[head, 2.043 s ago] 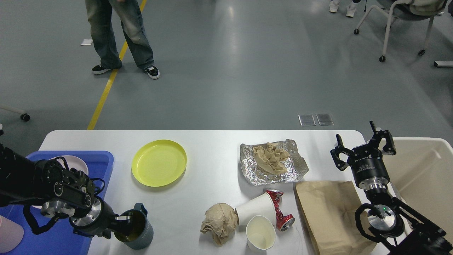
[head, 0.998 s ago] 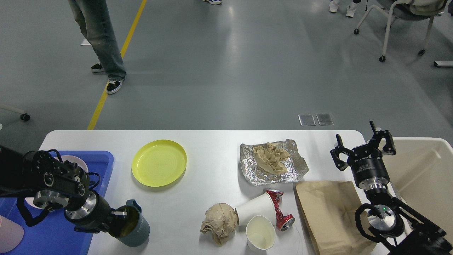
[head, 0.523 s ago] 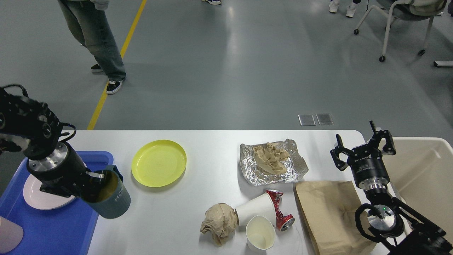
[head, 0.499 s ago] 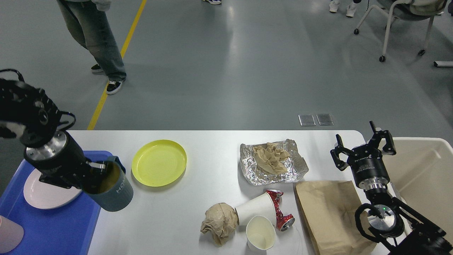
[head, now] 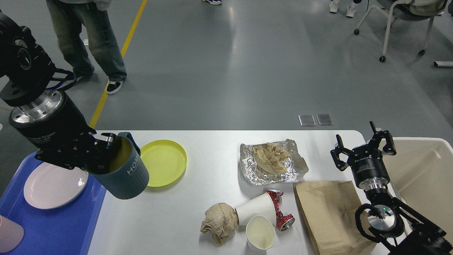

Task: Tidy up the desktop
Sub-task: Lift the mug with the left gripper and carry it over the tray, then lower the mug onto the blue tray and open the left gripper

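The white desktop (head: 208, 184) fills the lower view. My left gripper (head: 102, 152) is shut on the rim of a dark teal mug (head: 125, 171), held tilted in the air above the desktop's left part, beside the blue tray (head: 63, 226). A yellow plate (head: 166, 162) lies just right of the mug. Litter sits mid-table: a foil sheet (head: 272, 161) with crumpled brown paper, a brown paper ball (head: 219, 221), two white paper cups (head: 260, 232), a crushed red can (head: 279, 209) and a flat brown paper bag (head: 329, 216). My right gripper (head: 362, 146) stands open and empty near the far right corner.
The blue tray holds a pale pink plate (head: 53, 186) and a pink cup (head: 9, 233) at its near corner. A cream bin (head: 424, 177) stands off the desktop's right edge. A person's legs (head: 88, 39) stand on the floor beyond the table.
My left arm has lifted the mug off the desktop near its front left and carried it up and back, beside the yellow plate. The right arm has not moved. The person has shifted left.
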Controlling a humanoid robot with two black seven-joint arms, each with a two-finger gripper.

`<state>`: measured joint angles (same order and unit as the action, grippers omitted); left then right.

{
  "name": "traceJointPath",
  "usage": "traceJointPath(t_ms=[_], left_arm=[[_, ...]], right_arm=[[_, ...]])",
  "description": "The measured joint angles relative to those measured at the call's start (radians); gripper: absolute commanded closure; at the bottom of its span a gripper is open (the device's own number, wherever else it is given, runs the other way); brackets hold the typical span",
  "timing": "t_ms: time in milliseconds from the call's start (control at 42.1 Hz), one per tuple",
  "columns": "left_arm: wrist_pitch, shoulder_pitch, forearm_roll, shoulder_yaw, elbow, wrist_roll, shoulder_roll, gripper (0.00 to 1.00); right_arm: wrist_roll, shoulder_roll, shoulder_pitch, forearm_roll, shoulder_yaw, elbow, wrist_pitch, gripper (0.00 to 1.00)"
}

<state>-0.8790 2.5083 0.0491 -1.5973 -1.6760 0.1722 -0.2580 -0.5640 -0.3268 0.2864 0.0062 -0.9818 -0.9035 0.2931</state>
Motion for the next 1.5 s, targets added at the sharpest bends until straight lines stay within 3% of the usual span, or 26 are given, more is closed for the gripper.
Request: traceJointPath(t_ms=[214, 404, 594, 784, 950, 1117, 1307, 1497], left_arm=[[0.011, -0.038, -0.012, -0.075, 0.034, -0.007, -0.039, 1.0], [0.105, -0.2, -0.114, -0.113, 0.142, -0.042, -0.229, 1.0], [0.227, -0.399, -0.307, 0.001, 0.233, -0.05, -0.442, 1.0], [0.283, -0.677, -0.471, 0.178, 0.382, -0.051, -0.565, 0.98], [0.31, -0.975, -0.519, 0.367, 0.562, -0.049, -0.583, 0.98], [0.317, -1.159, -0.525, 0.484, 0.692, -0.048, -0.57, 0.98], [0.339, -1.26, -0.595, 0.578, 0.719, -0.048, -0.568, 0.98], [0.341, -1.28, -0.612, 0.588, 0.72, -0.045, -0.567, 0.98]], right_arm=[[0.0, 0.0, 0.0, 0.0, 0.0, 0.0, 0.0, 0.0], [0.0, -0.001, 0.0, 0.0, 0.0, -0.002, 0.0, 0.0], [0.0, -0.001, 0.0, 0.0, 0.0, -0.002, 0.001, 0.0], [0.0, 0.0, 0.0, 0.0, 0.0, -0.002, 0.001, 0.0], [0.0, 0.0, 0.0, 0.0, 0.0, -0.001, 0.0, 0.0], [0.0, 0.0, 0.0, 0.0, 0.0, -0.001, 0.0, 0.0], [0.0, 0.0, 0.0, 0.0, 0.0, -0.001, 0.0, 0.0], [0.0, 0.0, 0.0, 0.0, 0.0, -0.001, 0.0, 0.0]])
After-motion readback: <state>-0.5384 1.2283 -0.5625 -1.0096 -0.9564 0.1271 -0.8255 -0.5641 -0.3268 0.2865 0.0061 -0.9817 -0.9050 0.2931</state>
